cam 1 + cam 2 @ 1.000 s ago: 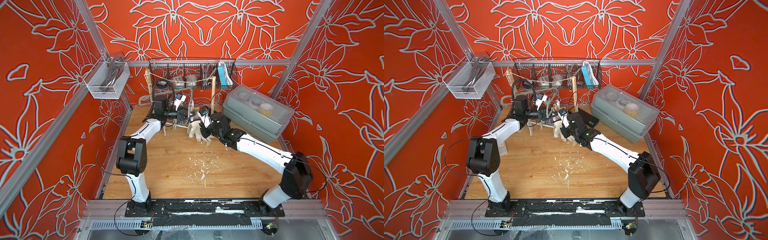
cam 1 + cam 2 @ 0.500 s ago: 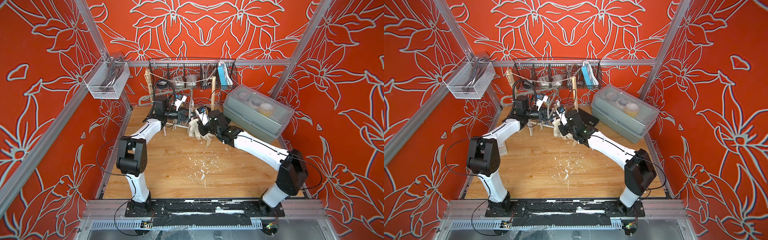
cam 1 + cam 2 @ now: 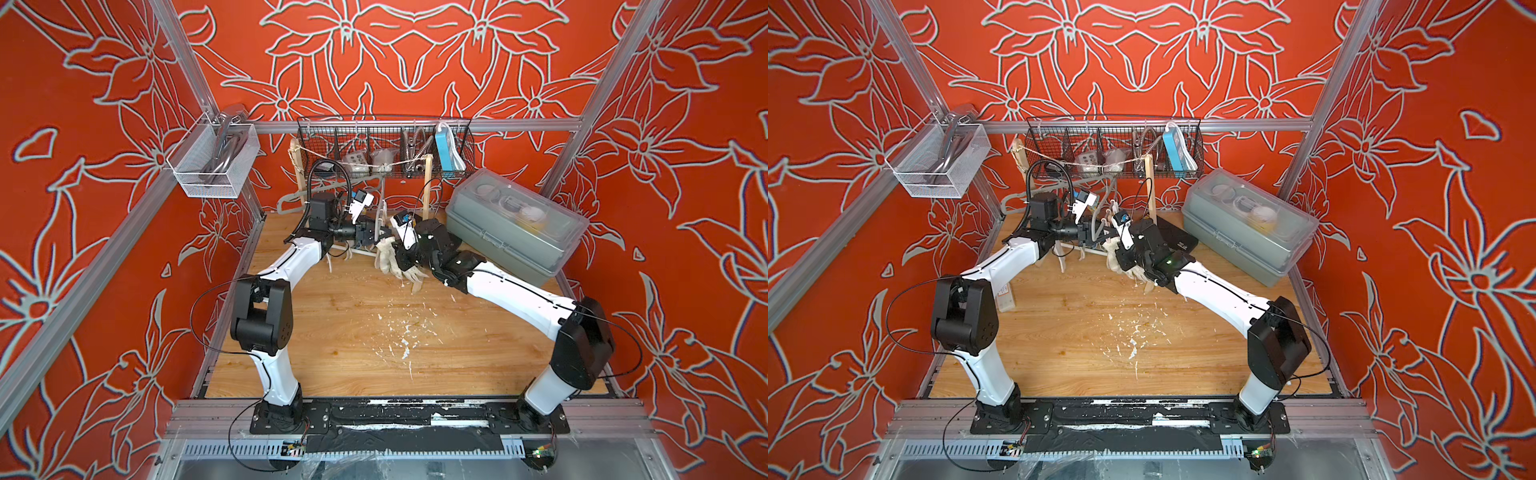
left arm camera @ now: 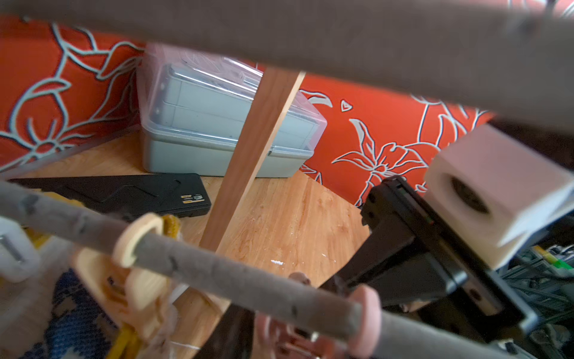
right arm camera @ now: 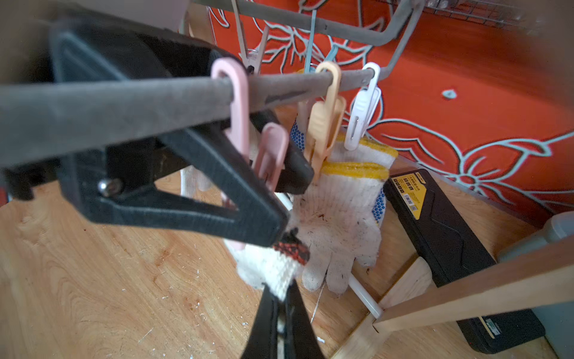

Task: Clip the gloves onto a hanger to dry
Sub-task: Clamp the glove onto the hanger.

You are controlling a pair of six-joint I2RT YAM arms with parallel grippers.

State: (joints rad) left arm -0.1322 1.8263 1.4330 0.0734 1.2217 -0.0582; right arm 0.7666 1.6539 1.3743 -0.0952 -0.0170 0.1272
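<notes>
A grey hanger [image 5: 124,102] hangs from the wooden rack and carries pink, orange and white clips. Two soiled gloves [image 5: 344,202] with yellow cuffs hang from the orange clip [image 5: 323,124] and the white clip [image 5: 363,112]. My right gripper [image 5: 279,292] is shut on a third white glove [image 5: 267,267] with a red-black cuff edge, holding it up under the pink clip [image 5: 270,155]. My left gripper [image 3: 376,235] stands open, one finger on each side of that pink clip. Whether the clip bites the cuff is hidden behind a finger. In both top views the two grippers meet at the rack, where gloves [image 3: 1115,262] hang.
A grey lidded plastic box [image 3: 515,224] stands at the back right, with a black case [image 5: 450,242] on the floor beside it. The rack's wooden posts [image 5: 466,295] are close to both grippers. A wire basket [image 3: 386,149] hangs above. White crumbs [image 3: 403,340] litter the wooden floor.
My left gripper's jaws have spread wider around the pink clip. The right arm has pushed a little closer to the rack with the glove still in its grip.
</notes>
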